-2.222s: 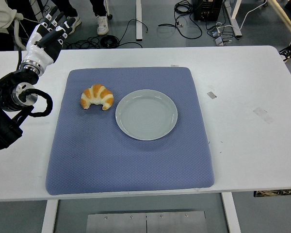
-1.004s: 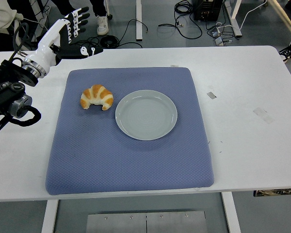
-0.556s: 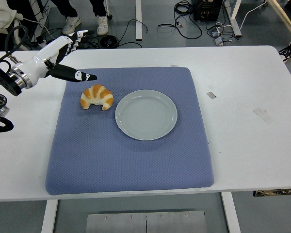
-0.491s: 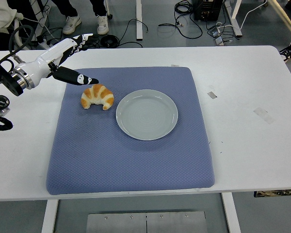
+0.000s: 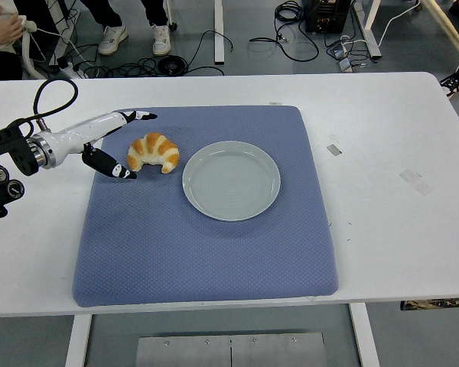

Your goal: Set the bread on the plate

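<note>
One bread [image 5: 154, 152] is seen, a croissant bent like a half moon, golden brown with paler stripes across its back. It lies on the blue mat [image 5: 205, 205], in the far left part of it, just beside the left edge of the plate [image 5: 231, 180] but apart from it. The plate is one, round, pale grey-green, with nothing on it, and it is placed near the middle of the mat, a little toward the far side.

One robot hand is shown, the left hand [image 5: 107, 141], which comes in from the left edge of the table [image 5: 382, 153]. It is white with black fingertips. Its fingers [image 5: 141, 116] are spread: the long fingers are stretched out past the far left side of the bread, and the thumb [image 5: 118, 171] is pointed out at the near left side, so the left end of the bread is found between them. Nothing is gripped. Whether the bread is touched cannot be told.

The mat is quilted, with rounded corners, and it covers the middle of the white table. Some small pieces of tape [image 5: 415, 180] are stuck on the right part of the table. Behind the far edge a grey floor is seen, with black cables [image 5: 294, 30], table legs [image 5: 221, 30] and the shoes [image 5: 161, 38] of persons.
</note>
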### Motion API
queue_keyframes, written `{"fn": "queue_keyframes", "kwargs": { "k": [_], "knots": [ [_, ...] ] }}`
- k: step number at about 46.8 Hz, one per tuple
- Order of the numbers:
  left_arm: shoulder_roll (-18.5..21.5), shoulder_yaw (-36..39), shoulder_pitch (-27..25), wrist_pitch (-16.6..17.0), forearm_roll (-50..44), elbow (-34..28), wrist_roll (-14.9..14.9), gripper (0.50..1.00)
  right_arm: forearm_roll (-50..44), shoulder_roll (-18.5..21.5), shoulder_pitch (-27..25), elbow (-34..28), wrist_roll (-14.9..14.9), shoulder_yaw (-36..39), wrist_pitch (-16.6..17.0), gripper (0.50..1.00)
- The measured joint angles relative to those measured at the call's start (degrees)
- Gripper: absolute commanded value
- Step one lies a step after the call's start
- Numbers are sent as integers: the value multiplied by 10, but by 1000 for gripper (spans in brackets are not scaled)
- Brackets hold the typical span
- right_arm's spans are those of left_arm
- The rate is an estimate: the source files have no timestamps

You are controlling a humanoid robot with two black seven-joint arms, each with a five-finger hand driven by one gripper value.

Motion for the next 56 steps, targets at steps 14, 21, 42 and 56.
{"fn": "queue_keyframes", "kwargs": {
  "k": [14, 21, 42, 56],
  "knots": [
    [-29, 1, 0, 2, -1, 35, 0, 975, 0, 0, 0, 0, 0, 0, 0, 1000],
    [-60, 1, 4, 3, -1, 60, 0, 975, 0, 0, 0, 0, 0, 0, 0, 1000],
    [-80, 29, 5, 23, 0, 84, -6, 830, 0, 0, 0, 0, 0, 0, 0, 1000],
    [-109, 40, 6, 33, -1, 117, -5, 696, 0, 0, 0, 0, 0, 0, 0, 1000]
  ]
}}
